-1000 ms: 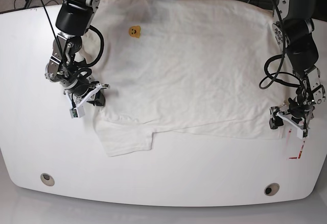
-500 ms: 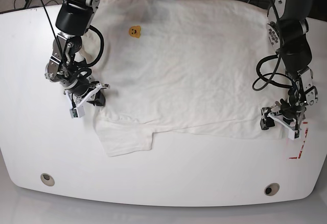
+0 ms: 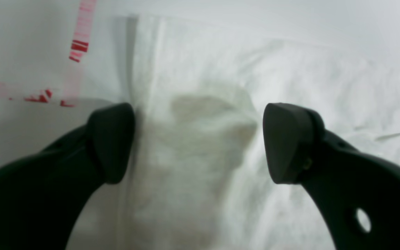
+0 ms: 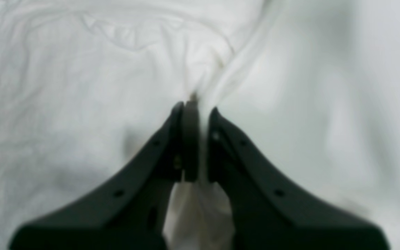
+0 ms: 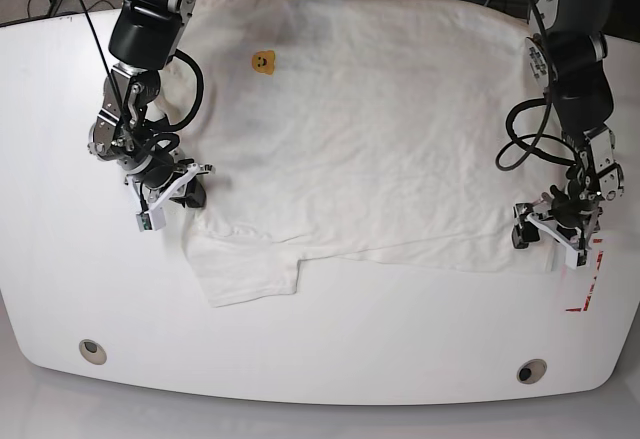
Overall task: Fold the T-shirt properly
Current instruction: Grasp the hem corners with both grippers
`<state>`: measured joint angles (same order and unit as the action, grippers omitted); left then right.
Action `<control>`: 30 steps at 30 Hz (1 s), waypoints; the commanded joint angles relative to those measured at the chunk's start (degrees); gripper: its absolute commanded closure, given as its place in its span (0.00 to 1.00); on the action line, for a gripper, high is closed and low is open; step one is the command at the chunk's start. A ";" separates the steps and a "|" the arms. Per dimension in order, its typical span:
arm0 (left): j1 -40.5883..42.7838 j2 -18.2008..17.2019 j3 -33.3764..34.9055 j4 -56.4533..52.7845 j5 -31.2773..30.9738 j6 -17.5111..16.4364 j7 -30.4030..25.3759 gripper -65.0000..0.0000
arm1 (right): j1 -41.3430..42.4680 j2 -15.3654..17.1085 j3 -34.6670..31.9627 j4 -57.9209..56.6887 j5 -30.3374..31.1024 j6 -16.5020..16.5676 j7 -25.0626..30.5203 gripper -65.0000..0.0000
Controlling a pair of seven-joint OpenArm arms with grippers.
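Note:
The white T-shirt (image 5: 370,129) lies spread flat on the white table (image 5: 60,259), with one sleeve (image 5: 245,279) pointing to the front left and a small yellow mark (image 5: 263,61) near its far left. My right gripper (image 5: 175,197) is shut on a pinched fold of the shirt's left edge; the right wrist view shows the fabric (image 4: 200,86) bunched between the closed gripper (image 4: 194,111). My left gripper (image 5: 548,237) is open at the shirt's front right corner. In the left wrist view the gripper (image 3: 198,142) straddles the shirt's edge (image 3: 200,139), one finger on bare table.
Red tape marks (image 5: 585,294) lie on the table just right of the left gripper and show in the left wrist view (image 3: 78,48). Two round holes (image 5: 92,350) (image 5: 532,370) sit near the table's front edge. Cables hang behind the table.
My left gripper has shifted slightly, staying at the shirt's front right corner. The right arm and its hold have not moved.

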<state>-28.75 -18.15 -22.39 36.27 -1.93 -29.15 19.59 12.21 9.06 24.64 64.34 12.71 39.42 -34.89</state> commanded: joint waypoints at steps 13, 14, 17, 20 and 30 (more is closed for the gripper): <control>-1.01 0.35 1.07 0.17 0.22 -0.08 2.43 0.20 | 0.94 0.57 -0.07 0.76 0.17 0.36 0.04 0.98; -1.01 0.88 1.60 0.43 0.13 -0.08 3.22 0.27 | 0.94 0.57 -0.07 0.76 0.17 0.36 0.04 0.98; -1.09 1.40 2.39 0.70 0.04 -0.08 4.71 0.43 | 0.94 0.57 -0.07 0.76 0.17 0.36 0.04 0.98; -1.09 2.46 2.48 0.70 -0.04 -0.17 5.86 0.53 | 0.94 0.57 -0.07 0.76 0.17 0.36 0.04 0.98; -1.09 3.08 2.48 0.70 -0.13 -3.25 8.32 0.90 | 0.94 0.65 -0.07 0.94 0.17 0.36 0.04 0.98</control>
<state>-29.52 -14.96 -20.10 36.97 -3.18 -31.88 24.69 12.23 9.08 24.64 64.36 12.71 39.42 -34.89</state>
